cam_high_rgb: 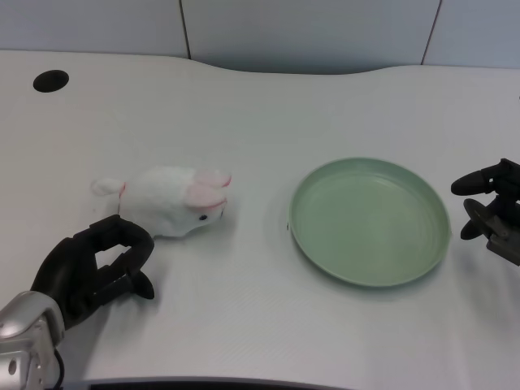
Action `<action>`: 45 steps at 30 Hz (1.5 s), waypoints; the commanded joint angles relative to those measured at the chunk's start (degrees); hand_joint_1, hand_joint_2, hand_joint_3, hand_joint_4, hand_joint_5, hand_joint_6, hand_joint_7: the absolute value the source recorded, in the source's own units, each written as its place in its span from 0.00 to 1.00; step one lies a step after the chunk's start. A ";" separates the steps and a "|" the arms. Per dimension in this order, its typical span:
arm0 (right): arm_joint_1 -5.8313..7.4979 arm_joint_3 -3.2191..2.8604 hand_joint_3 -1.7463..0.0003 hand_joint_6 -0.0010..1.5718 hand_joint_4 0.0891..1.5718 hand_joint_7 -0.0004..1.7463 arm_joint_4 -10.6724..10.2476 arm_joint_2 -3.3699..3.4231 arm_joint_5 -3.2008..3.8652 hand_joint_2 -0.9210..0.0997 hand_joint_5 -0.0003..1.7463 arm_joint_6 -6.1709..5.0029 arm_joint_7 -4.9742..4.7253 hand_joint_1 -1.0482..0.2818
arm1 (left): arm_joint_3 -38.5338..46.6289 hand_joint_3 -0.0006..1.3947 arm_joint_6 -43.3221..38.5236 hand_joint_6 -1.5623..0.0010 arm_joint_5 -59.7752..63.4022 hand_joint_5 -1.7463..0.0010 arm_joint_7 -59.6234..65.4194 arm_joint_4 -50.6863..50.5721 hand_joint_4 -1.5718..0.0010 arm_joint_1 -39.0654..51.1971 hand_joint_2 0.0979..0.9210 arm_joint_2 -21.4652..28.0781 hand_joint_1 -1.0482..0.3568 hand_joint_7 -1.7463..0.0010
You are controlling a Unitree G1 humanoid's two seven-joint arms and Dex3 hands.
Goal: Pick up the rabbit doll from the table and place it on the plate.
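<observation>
A white rabbit doll (pixel 172 200) with pink ears lies on its side on the white table, left of centre. A round green plate (pixel 370 220) sits to its right with nothing on it. My left hand (pixel 92 268) is at the lower left, just below and left of the doll, its fingers curled in a loose ring with nothing between them. The fingertips are close to the doll's rear but apart from it.
My right hand (pixel 491 207) rests at the right edge of the picture, beside the plate. A dark round hole (pixel 50 80) is in the table at the far left. The table's curved back edge runs along the top.
</observation>
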 commanded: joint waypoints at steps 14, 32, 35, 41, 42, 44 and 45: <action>1.50 -0.88 0.74 0.27 0.28 0.71 -0.81 -0.69 0.80 0.00 0.91 0.26 -0.08 0.64 | -0.76 0.35 -3.12 0.75 1.23 0.00 -0.15 0.66 0.61 -0.06 1.00 0.86 0.44 0.03; 3.98 1.02 0.74 0.28 0.28 0.68 -5.50 0.21 -2.69 0.00 0.86 0.80 -4.51 0.66 | -15.56 0.29 -40.48 0.58 49.44 0.11 42.72 -0.01 0.60 -7.70 1.00 12.81 0.40 0.33; 4.17 1.63 0.73 0.28 0.27 0.67 -6.53 0.02 -3.17 0.00 0.85 2.42 -5.20 0.67 | -18.83 0.23 -37.46 0.54 55.24 0.41 43.77 0.78 0.60 -12.50 1.00 16.37 0.35 0.67; 4.43 1.64 0.73 0.28 0.28 0.65 -6.38 0.08 -3.38 0.00 0.84 1.17 -5.34 0.68 | -24.14 0.13 -30.97 0.61 58.21 0.81 35.29 2.22 0.70 -19.80 1.00 19.01 0.24 0.99; 4.66 1.64 0.73 0.28 0.28 0.65 -6.89 0.11 -3.37 0.00 0.84 1.60 -5.37 0.68 | -25.46 0.10 -29.17 0.76 58.58 0.89 31.42 2.82 0.84 -21.92 1.00 19.14 0.16 1.00; 5.07 1.64 0.73 0.28 0.28 0.64 -7.74 0.09 -3.22 0.00 0.84 2.37 -5.30 0.68 | -27.30 0.08 -26.88 0.85 58.44 0.93 25.42 4.44 0.93 -25.35 1.00 18.88 0.11 1.00; 5.22 1.63 0.73 0.28 0.28 0.64 -8.03 0.05 -3.14 0.00 0.84 2.65 -5.21 0.68 | -27.81 0.06 -26.48 0.89 57.95 0.95 23.78 5.29 0.97 -26.43 1.00 18.61 0.09 1.00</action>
